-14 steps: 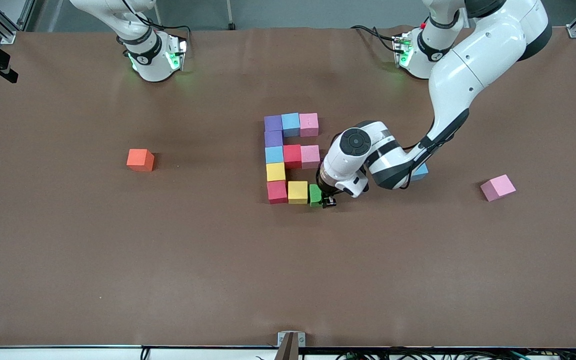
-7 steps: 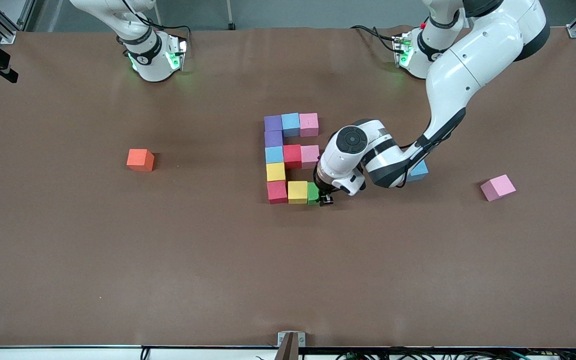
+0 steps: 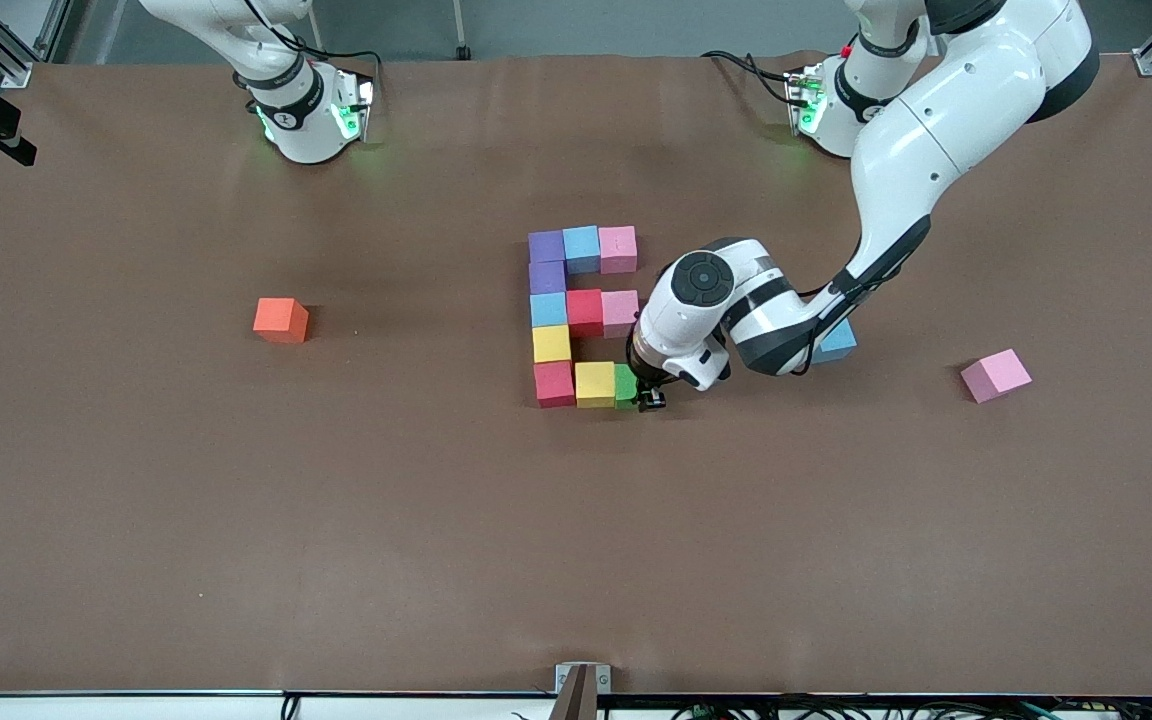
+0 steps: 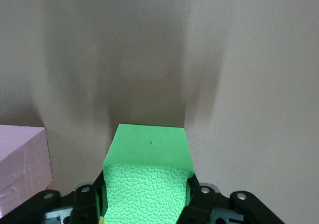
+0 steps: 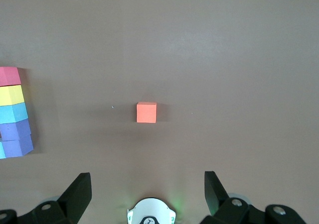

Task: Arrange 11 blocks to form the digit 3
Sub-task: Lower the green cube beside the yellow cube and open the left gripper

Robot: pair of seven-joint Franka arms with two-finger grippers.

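Note:
The digit 3 [image 3: 548, 309] lies mid-table as a multicoloured figure: a column of purple, purple, light blue, yellow and red blocks with short bars off it. In the bar nearest the front camera, a green block [image 3: 624, 386] sits against the yellow block [image 3: 595, 384]. My left gripper [image 3: 644, 396] is shut on that green block [image 4: 148, 184], low at table level. The middle bar's pink block [image 4: 22, 169] shows beside it. My right gripper [image 5: 147, 181] waits open and empty high over its base, looking down at the column [image 5: 12, 114].
An orange cube [image 3: 280, 319] stands alone toward the right arm's end, also seen as the orange cube [image 5: 146, 112]. A loose pink cube [image 3: 996, 375] and a light blue cube [image 3: 839, 342], partly hidden by the left arm, lie toward the left arm's end.
My left gripper carried the green block sideways toward the yellow block and closed the gap. Over the last half second it has hardly moved. The right arm stayed still.

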